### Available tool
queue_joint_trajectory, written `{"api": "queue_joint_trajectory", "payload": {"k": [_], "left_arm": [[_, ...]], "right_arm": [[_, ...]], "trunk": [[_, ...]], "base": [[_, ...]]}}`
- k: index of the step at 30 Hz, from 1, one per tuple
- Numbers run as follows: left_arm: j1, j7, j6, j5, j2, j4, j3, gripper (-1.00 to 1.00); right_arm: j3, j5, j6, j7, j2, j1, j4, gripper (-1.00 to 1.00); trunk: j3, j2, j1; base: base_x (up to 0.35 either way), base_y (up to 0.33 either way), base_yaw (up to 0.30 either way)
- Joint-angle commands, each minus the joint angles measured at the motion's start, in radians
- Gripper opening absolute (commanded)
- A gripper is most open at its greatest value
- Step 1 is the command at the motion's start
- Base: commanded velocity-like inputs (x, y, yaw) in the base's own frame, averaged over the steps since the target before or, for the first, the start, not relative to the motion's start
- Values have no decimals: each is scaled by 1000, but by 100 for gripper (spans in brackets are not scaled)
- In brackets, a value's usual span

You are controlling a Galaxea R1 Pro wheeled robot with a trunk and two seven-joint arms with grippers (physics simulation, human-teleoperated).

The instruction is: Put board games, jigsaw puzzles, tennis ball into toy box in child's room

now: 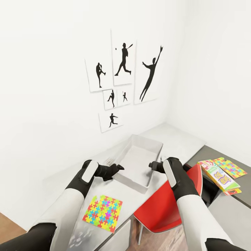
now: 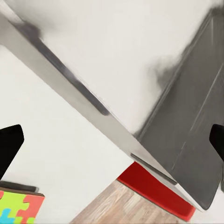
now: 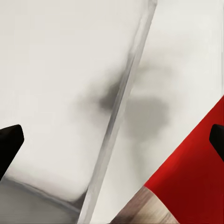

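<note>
Both my claws, left claw (image 1: pixel 116 168) and right claw (image 1: pixel 153 165), released, flank empty toy box (image 1: pixel 146 179); I'd grip opposite rims evenly.

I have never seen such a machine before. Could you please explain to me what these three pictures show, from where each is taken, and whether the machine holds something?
These are simulator renders of a two-armed robot. The big picture comes from a camera on its head, looking down over both arms. The left gripper and right gripper are the black two-fingered ends of the white-and-black arms. Both are open and hold nothing; they sit at the two long sides of the empty light-grey toy box.

The box stands on a pale table. One jigsaw puzzle lies near the left arm. On the darker section to the right lie a second jigsaw puzzle and a green-and-white board game. A red chair stands below.

The two small pictures come from cameras near each gripper, looking along its fingers at the box's rim.
</note>
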Motion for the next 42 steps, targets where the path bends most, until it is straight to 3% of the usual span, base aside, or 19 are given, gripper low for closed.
{"api": "queue_joint_trajectory", "payload": {"k": [1, 7, 15, 20, 23, 29, 32, 34, 36, 38, 40, 41, 42], "left_arm": [[0, 10, 9, 10, -1, -4, 5, 100], [4, -22, 73, 10, 5, -84, 4, 100], [7, -48, 111, 11, 22, -118, 4, 100], [7, -82, 134, 31, 59, -123, 5, 100], [9, -146, 145, 43, 102, -123, 4, 100], [17, -277, 152, 46, 177, -124, 3, 100], [28, -375, 154, 47, 226, -124, 1, 100], [43, -481, 156, 46, 268, -124, -2, 100], [54, -543, 156, 46, 291, -124, -5, 100], [78, -663, 157, 46, 335, -124, -8, 100], [115, -838, 156, 42, 395, -125, -12, 100], [124, -883, 156, 40, 410, -125, -12, 100], [143, -969, 154, 37, 440, -125, -13, 100]], "right_arm": [[-2, -11, 4, -8, 1, 0, -10, 100], [-2, -14, 59, -8, 1, 8, -105, 100], [-2, -14, 70, 1, 1, 5, -141, 100], [-4, -15, 81, 68, -2, 4, -182, 100], [-8, -14, 95, 151, -6, 6, -227, 100], [-12, -15, 112, 241, -11, 39, -291, 100], [-17, -23, 118, 306, -14, 70, -341, 100], [-21, -28, 120, 385, -18, 113, -385, 100], [-22, -30, 119, 432, -24, 138, -407, 100], [-23, -31, 115, 519, -46, 180, -448, 100], [-27, -32, 110, 648, -84, 238, -496, 100], [-32, -32, 109, 682, -95, 252, -505, 100], [-50, -32, 104, 750, -115, 281, -519, 100]], "trunk": [[-1, -2, 1], [9, -2, 1], [22, -2, 1], [30, -2, 1], [35, -2, 1], [45, -2, 1], [50, -2, 1], [53, -2, 1], [57, -2, 1], [60, -2, 1], [63, -2, 1], [65, -2, 1], [66, -2, 1]], "base": [[0, 0, -62], [0, 0, -74], [0, 0, -80], [0, 0, -87], [0, 0, -97], [0, 0, -114], [0, 0, -126], [0, 0, -129], [0, 0, -129], [0, 0, -130], [0, 0, -132], [0, 0, -132], [0, 0, -132]]}}
